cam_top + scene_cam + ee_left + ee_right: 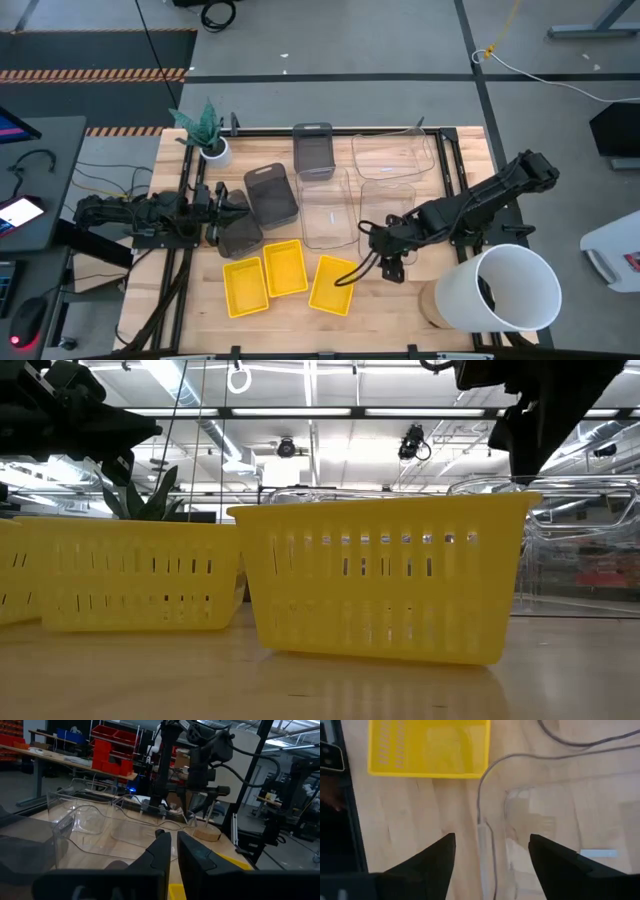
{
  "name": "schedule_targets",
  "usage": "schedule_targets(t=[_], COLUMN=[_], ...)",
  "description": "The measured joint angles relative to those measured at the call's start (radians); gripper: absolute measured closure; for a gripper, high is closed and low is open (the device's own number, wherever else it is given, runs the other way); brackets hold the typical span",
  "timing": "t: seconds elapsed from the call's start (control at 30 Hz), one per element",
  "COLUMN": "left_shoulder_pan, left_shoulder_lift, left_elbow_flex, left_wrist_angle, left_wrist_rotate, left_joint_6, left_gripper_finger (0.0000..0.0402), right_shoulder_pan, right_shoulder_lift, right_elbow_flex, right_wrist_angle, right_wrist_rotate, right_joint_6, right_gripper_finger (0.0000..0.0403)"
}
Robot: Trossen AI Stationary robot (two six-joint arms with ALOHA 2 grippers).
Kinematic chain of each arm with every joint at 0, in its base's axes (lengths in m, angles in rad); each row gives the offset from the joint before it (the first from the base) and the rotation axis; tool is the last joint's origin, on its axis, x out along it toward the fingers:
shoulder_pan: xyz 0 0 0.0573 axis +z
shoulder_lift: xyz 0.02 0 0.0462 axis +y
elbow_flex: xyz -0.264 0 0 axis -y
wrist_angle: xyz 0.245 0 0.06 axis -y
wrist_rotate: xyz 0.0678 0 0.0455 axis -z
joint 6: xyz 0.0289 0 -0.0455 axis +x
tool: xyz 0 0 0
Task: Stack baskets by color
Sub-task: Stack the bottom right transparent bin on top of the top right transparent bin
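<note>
Three yellow baskets lie side by side at the table's near middle, open side up; two of them fill the low view. Three dark grey baskets and three clear baskets stand separately behind them. My right gripper points steeply down, open, over the near rim of one clear basket. Its fingers stand on either side of that rim, and I see no touch. My left gripper waits at the left, level and shut, beside a grey basket, with nothing between its fingers.
A big white bucket stands at the near right corner, close to my right arm. A small white plant pot sits at the far left. A dark cable trails from the right gripper over a yellow basket. Bare wood shows along the near edge.
</note>
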Motion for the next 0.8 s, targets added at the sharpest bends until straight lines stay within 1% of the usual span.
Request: schedule_targets(t=[0.13, 0.3, 0.5, 0.67, 0.8], left_shoulder_pan=[0.0, 0.0, 0.0, 0.0, 0.0], left_shoulder_lift=[0.0, 0.0, 0.0, 0.0, 0.0], left_elbow_flex=[0.0, 0.0, 0.0, 0.0, 0.0], left_wrist_angle=[0.0, 0.0, 0.0, 0.0, 0.0], left_wrist_rotate=[0.0, 0.0, 0.0, 0.0, 0.0], left_joint_6=[0.0, 0.0, 0.001, 0.0, 0.0], left_gripper_finger=[0.0368, 0.0372, 0.0366, 0.0363, 0.0363], right_shoulder_pan=[0.027, 0.052, 0.055, 0.055, 0.055], right_shoulder_lift=[0.047, 0.128, 0.205, 0.225, 0.225], right_elbow_flex=[0.0, 0.0, 0.0, 0.0, 0.0], right_wrist_angle=[0.004, 0.011, 0.003, -0.019, -0.02], right_wrist_rotate=[0.038, 0.042, 0.04, 0.022, 0.021], right_joint_6=[0.003, 0.003, 0.025, 0.028, 0.036], right_gripper_finger=[0.0136, 0.0147, 0.017, 0.0195, 0.0225])
